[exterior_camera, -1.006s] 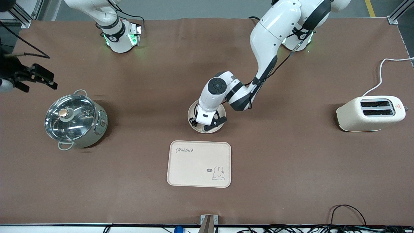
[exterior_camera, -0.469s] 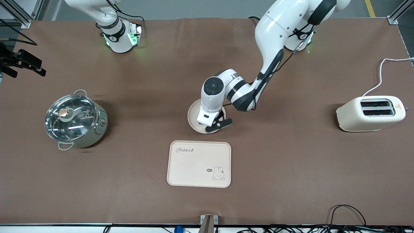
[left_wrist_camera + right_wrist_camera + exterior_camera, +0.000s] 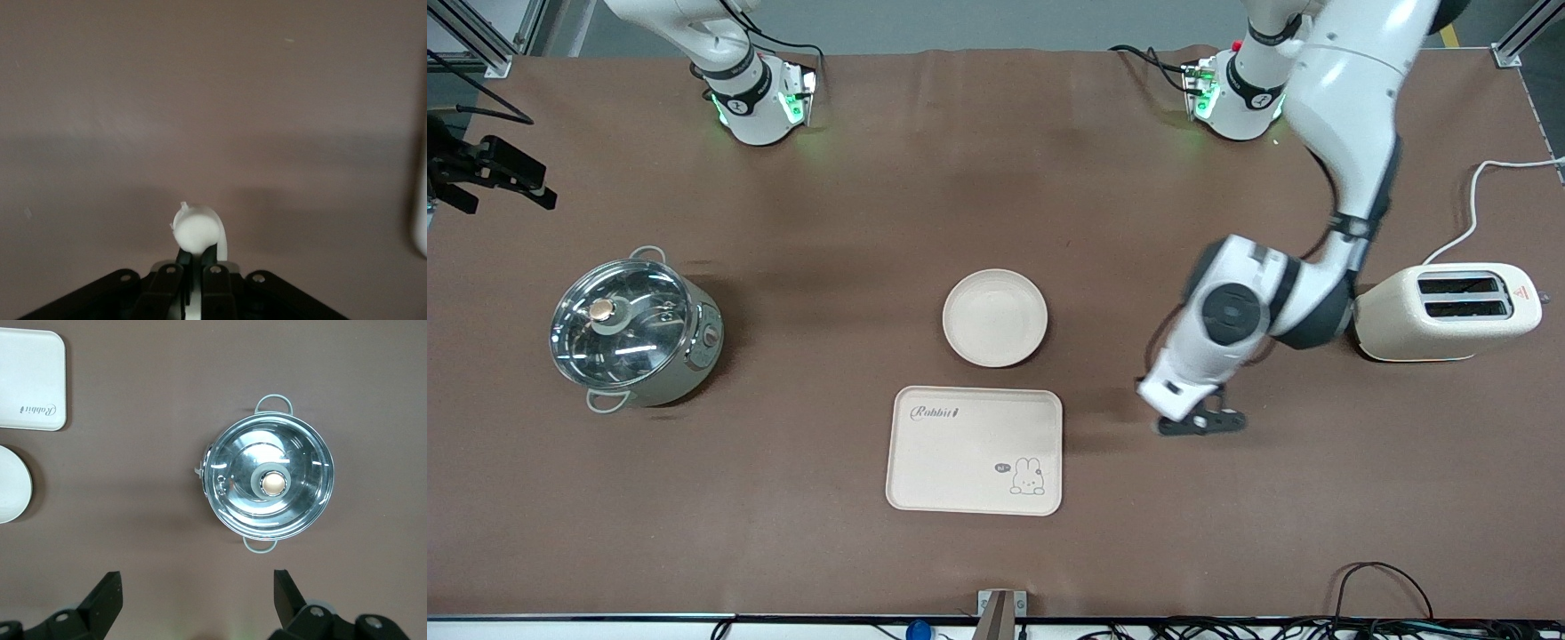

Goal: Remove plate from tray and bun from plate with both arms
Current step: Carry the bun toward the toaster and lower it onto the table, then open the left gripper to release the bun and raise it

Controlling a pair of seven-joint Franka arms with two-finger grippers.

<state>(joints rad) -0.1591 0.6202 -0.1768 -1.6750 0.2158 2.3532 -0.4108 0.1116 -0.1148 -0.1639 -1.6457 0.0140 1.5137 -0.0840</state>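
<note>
- Counter (image 3: pixel 783 533) fills the frame.
- Rabbit tray (image 3: pixel 975 451) lies lower centre, plate (image 3: pixel 995 318) just above it, empty.
- Left gripper (image 3: pixel 1202 423) hangs right of centre, jaws clamped on the bun (image 3: pixel 195 231).
- Right gripper (image 3: pixel 193 597) waits at the upper left edge over the lidded pot (image 3: pixel 633 329), jaws apart.

Even overhead light, soft shadows, glare on the pot lid (image 3: pixel 618 318); left wrist view blurred.

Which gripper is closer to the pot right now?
Right. The right gripper, open, hangs above the pot at the right arm's end. The left gripper, shut on the bun, is near the toaster.
</note>
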